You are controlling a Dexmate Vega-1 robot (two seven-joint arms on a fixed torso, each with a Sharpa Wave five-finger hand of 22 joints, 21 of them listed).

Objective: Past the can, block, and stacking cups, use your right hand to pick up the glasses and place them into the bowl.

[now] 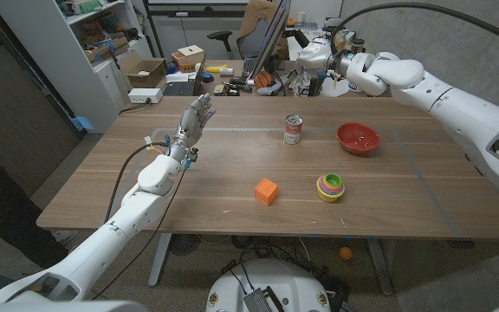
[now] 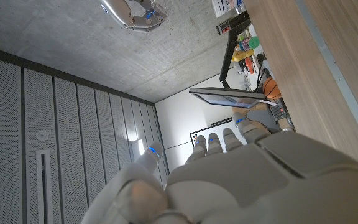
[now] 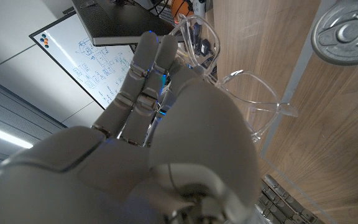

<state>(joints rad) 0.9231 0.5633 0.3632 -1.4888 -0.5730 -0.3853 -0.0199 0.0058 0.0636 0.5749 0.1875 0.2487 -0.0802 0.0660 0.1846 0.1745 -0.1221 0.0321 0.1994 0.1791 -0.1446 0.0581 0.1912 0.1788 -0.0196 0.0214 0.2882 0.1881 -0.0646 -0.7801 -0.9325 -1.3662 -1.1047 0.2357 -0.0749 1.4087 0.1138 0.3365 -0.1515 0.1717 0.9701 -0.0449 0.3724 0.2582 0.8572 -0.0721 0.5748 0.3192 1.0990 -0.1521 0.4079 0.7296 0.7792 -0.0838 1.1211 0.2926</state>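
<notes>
Your right hand [image 1: 323,54] is raised above the wooden desk [image 1: 232,165], fingers [image 3: 143,68] closed around the clear-framed plastic glasses [image 3: 247,102], which sit inside its grasp. Below and nearer to you than that hand lies the red round bowl [image 1: 357,137]; beside the bowl, toward your left hand, stands the red-labelled metal can [image 1: 294,129]. Nearer still are the orange cube block [image 1: 266,191] and the nested multicoloured stacking cups [image 1: 330,185]. Your left hand [image 1: 194,117] is lifted above the desk, holding nothing, fingers extended forward.
</notes>
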